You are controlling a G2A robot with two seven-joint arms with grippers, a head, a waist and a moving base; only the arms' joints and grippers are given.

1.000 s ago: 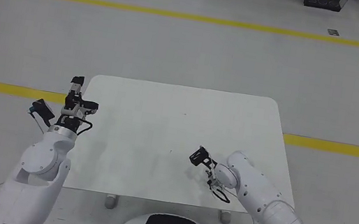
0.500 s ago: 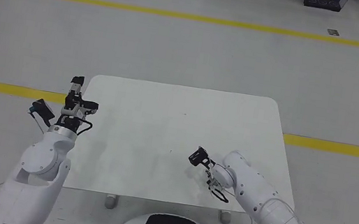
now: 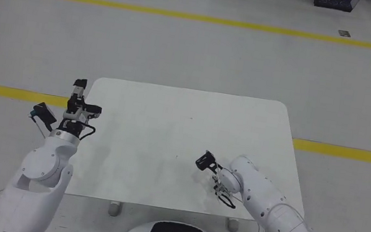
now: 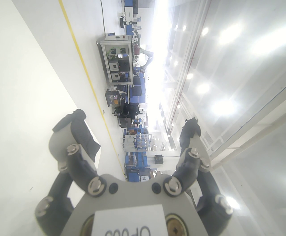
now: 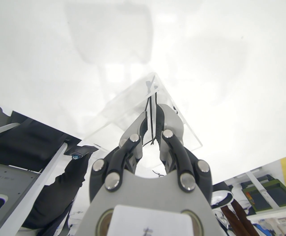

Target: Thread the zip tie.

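slight right-arm [image 3: 261, 194] shift; slim black zip tie [image 5: 152, 120]

We see two arms in smooth white shells, the left arm [image 3: 42, 166] and the right arm [image 3: 273, 210], with thin black cables looping near the wrists. The left gripper [image 4: 134, 119] and right gripper [image 5: 152, 111] share grey metal plates, black linkages and pads, silver screws and a white printed label.

Pretty clearly a big robotics lab or factory-style hall. Out past the left gripper [image 4: 134, 119] there's an open equipment cabinet [image 4: 116, 60] stuffed with electronics, blue workstations [image 4: 136, 156] further off, bright ceiling lights [image 4: 223, 107] high overhead, and yellow floor lines [image 3: 201, 18] running beyond the white table [image 3: 186, 109].
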